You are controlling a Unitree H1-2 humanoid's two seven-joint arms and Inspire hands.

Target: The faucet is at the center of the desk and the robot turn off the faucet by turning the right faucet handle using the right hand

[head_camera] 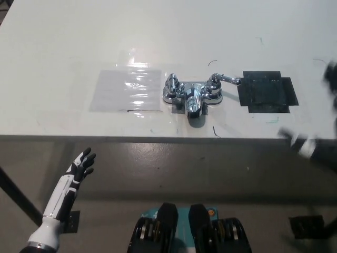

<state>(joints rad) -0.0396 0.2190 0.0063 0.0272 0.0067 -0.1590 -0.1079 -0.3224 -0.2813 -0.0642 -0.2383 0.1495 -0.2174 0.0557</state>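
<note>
The chrome faucet (pixel 192 96) stands at the middle of the white desk (pixel 63 42), its spout toward the front edge. Its right handle (pixel 225 79) is a lever pointing right, toward a black tape square. The left handle (pixel 171 84) sits on the other side of the body. My black right hand (pixel 330 79) is only a motion blur at the picture's right edge, well right of the handle and not touching it. A blurred streak of the right thumb (pixel 307 146) shows below it. My white left hand (pixel 80 164) rests open at the lower left, below the desk's front edge.
A clear plastic sheet (pixel 126 89) lies flat just left of the faucet. A black tape square (pixel 266 92) is stuck to the desk just right of the lever. The desk's front edge (pixel 158 138) runs across the picture, with grey floor beneath.
</note>
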